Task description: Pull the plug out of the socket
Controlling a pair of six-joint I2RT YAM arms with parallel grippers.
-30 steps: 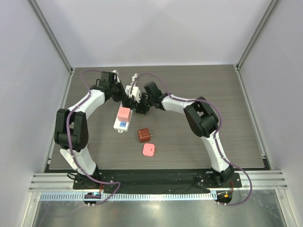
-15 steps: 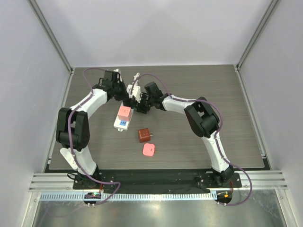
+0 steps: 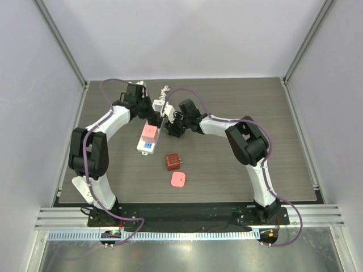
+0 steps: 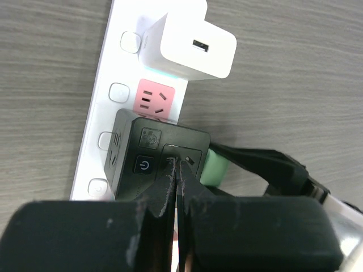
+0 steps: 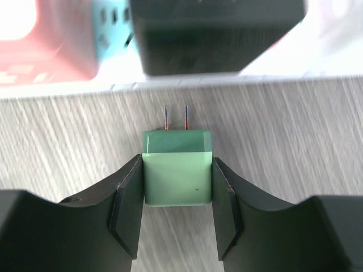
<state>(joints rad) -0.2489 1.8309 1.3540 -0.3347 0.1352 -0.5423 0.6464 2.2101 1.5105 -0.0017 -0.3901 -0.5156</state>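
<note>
R pincer (image 5: 176,195) grips green plug (image 5: 176,167), prongs clear of socket (image 4: 105,65).

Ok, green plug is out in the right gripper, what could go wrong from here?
The green plug points its prongs at the power strip close by; moving the right gripper forward could jam them against it. The left gripper, shut, presses only on the black adapter, so the strip could slide or tip.

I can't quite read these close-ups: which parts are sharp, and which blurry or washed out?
Right wrist view: the green plug between the right fingers is sharp, prongs included; the power strip behind is blurred, the pink plug glares pale. Left wrist view: the white charger is crisp, the shut left fingers up close are soft. Top view: even light, faint shadows.
</note>
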